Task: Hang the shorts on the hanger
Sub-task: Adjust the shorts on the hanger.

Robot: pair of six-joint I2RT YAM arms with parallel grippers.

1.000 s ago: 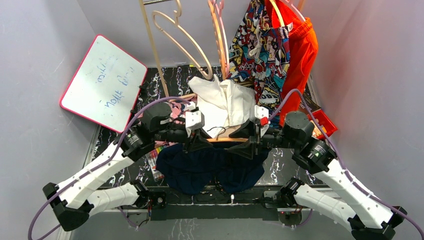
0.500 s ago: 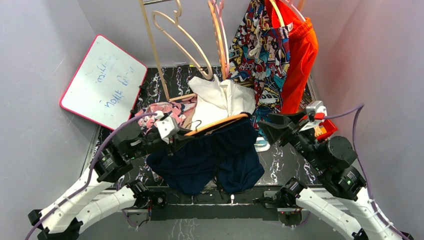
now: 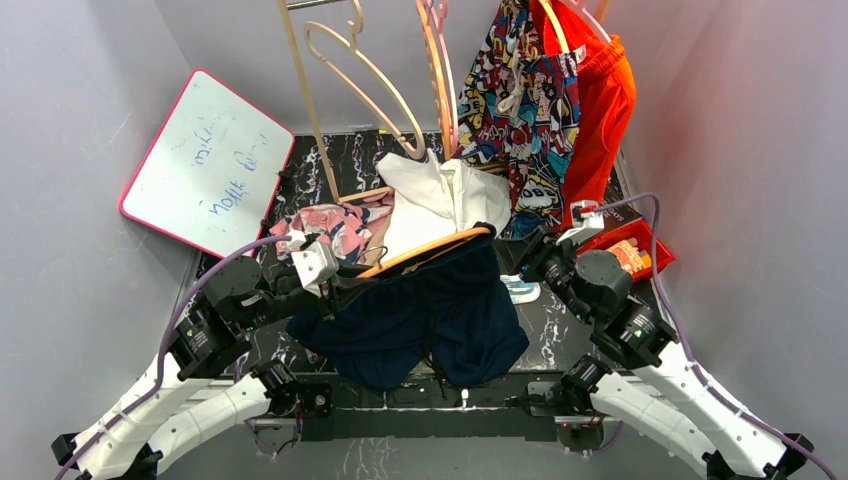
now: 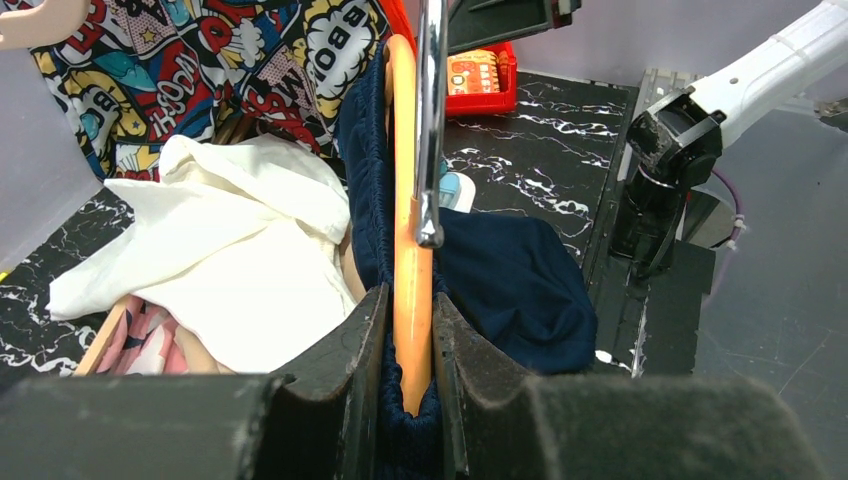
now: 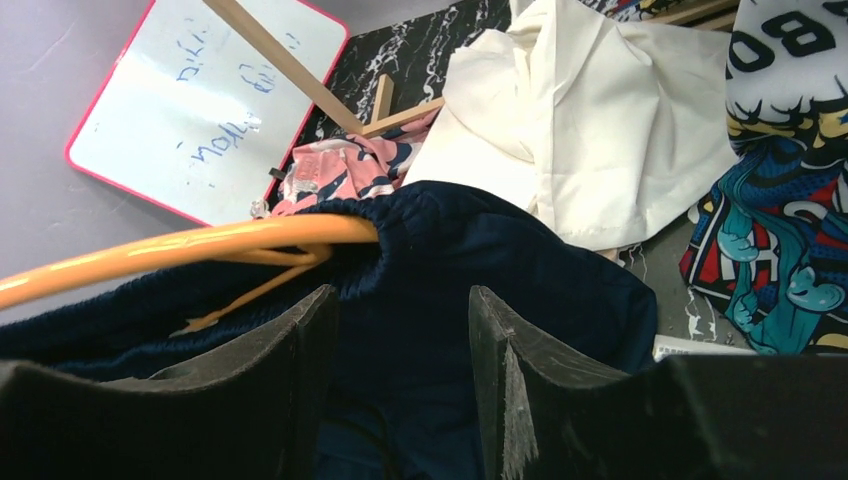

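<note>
The navy shorts [image 3: 430, 320] hang from the orange-tan hanger [image 3: 425, 251], its bar inside their waistband. My left gripper [image 3: 335, 285] is shut on the hanger's left end and the waistband around it; in the left wrist view the orange bar [image 4: 410, 260] stands between my fingers, with the metal hook [image 4: 430, 120] above and navy cloth [image 4: 510, 280] to the right. My right gripper [image 3: 515, 257] is open and empty, close by the hanger's right end. In the right wrist view the shorts [image 5: 480, 270] and hanger [image 5: 200, 243] lie just beyond my spread fingers.
A white cloth [image 3: 440, 200] and pink patterned cloth [image 3: 330, 225] lie behind the shorts. Comic-print shorts [image 3: 515, 100], orange shorts [image 3: 600, 110] and beige hangers [image 3: 350, 70] hang at the back. A whiteboard [image 3: 205, 165] leans at left. A red box [image 3: 635, 255] sits at right.
My right gripper let go of the hanger, swung out to the right, and has now come back close to its right end. My left gripper drew back left, still holding hanger and shorts.
</note>
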